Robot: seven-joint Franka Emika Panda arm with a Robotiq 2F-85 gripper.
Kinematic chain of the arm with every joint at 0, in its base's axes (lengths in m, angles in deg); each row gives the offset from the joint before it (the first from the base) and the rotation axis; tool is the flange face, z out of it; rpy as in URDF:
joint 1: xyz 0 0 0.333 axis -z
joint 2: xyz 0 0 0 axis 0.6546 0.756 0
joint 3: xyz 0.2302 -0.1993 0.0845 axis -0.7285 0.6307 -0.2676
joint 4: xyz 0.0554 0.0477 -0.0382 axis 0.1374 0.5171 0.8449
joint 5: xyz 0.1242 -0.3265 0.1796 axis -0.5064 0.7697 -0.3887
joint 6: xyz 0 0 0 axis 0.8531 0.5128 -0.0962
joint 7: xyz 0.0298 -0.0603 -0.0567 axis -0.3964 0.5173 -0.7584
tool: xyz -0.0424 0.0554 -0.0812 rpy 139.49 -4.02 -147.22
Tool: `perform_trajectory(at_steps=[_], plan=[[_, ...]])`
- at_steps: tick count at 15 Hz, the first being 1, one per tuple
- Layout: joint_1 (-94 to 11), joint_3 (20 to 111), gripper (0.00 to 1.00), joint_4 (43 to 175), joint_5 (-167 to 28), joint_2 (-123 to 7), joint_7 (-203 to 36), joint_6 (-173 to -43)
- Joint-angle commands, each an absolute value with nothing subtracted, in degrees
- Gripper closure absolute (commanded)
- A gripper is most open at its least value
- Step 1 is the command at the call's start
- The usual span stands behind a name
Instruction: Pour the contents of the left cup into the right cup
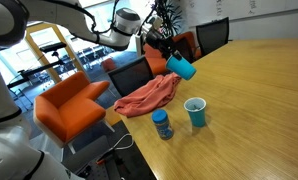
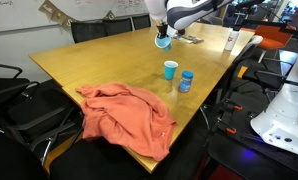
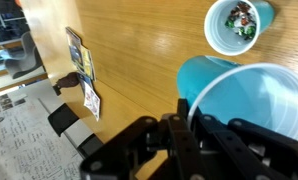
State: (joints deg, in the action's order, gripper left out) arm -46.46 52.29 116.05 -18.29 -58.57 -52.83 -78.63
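Looks poured already, as a guess. Clamped in gripper point(image 1: 171, 60), fingers point(image 3: 174, 132) pinching its wall: left cup point(image 1: 183, 69), raised over table point(image 1: 259, 90), tilted, well apart from right cup point(image 1: 195, 113). From wrist view: pale inside of left cup with no contents visible; cannot tell about its bottom, partly hidden behind fingers. Sitting in right cup, upright on table: mixed small bits point(image 3: 241, 20). Left to do, probably: bring left cup down upright, then let go. In case of leftovers inside, move over right cup and tip further.

Around: just beside right cup, blue bottle point(image 1: 162, 125); near that, orange cloth point(image 1: 147, 95) heaped at table edge. Farther off in an exterior view, white bottle point(image 2: 230, 40) near table's far edge; in wrist view, leaflets point(image 3: 80, 58) flat on wood. Around table, black chairs point(image 1: 129, 72) and orange armchair point(image 1: 69, 108). No blocker between cups. Worth minding: blue bottle on any sideways swing near right cup, cloth on a low pass toward that edge.
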Motion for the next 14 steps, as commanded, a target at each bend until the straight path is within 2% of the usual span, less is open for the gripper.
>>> perform_trajectory(at_steps=[1,8,14], plan=[[-45.9,53.5,0.99,118.5,-27.1,-61.8,-54.0,-87.8],[-44.7,56.5,0.99,120.1,-51.3,-60.6,-62.2,-105.1],[-41.5,56.3,0.99,118.9,-77.2,-56.6,-78.3,-103.6]])
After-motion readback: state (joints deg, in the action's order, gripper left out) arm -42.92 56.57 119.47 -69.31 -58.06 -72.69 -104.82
